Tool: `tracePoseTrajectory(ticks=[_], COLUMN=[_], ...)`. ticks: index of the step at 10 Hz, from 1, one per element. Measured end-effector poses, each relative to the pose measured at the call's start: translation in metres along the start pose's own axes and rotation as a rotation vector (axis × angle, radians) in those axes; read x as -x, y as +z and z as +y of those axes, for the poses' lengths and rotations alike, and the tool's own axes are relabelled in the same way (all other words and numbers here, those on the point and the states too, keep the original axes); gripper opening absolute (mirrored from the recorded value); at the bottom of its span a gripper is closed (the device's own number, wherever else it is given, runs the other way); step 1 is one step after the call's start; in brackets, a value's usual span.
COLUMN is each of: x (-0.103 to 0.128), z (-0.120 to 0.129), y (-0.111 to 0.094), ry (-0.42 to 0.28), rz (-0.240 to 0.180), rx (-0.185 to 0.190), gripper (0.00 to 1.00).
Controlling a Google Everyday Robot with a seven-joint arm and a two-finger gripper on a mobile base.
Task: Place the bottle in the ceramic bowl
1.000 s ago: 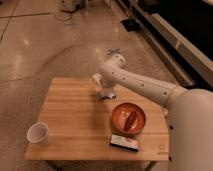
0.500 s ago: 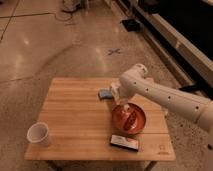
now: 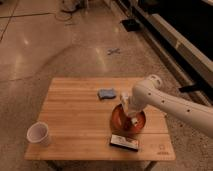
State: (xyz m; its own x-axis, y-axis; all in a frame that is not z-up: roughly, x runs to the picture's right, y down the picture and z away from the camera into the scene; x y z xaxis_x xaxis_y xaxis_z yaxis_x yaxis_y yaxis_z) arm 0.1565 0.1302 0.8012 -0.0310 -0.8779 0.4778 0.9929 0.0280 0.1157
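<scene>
The orange-red ceramic bowl (image 3: 116,121) sits on the right half of the wooden table (image 3: 75,115). My arm comes in from the right and bends down over it. The gripper (image 3: 130,111) hangs directly above the bowl's middle, opening. The slim pale shape pointing down is a gripper finger, with its lower end over the bowl. Whether it touches the bowl's bottom is not clear.
A white cup (image 3: 40,134) stands at the table's front left corner. A flat black-and-white box (image 3: 124,143) lies just in front of the bowl. A small blue object (image 3: 106,93) lies behind the bowl, to its left. Bare floor surrounds the table.
The arm swung from near the blue object to the right and forward, moving over the bowl, and has now lowered toward the bowl.
</scene>
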Motion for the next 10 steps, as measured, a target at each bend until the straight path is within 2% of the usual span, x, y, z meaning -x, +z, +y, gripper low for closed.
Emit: tracePoseTrajectory(ticks=[1,4,6,8,10], x=[0.008,0.03,0.038,0.032,0.015], z=[0.004,0.009,0.005,-0.005,-0.017], y=[-0.001,-0.005,-0.009,-0.017,-0.03], ry=[0.012,0.034,0.021,0.011,0.036], rz=[-0.008,-0.036,-0.047,-0.032,0.001], rx=[-0.002,-0.016,-0.03,-0.053,-0.085], gripper=[0.8,0.8,0.8,0.8,0.8])
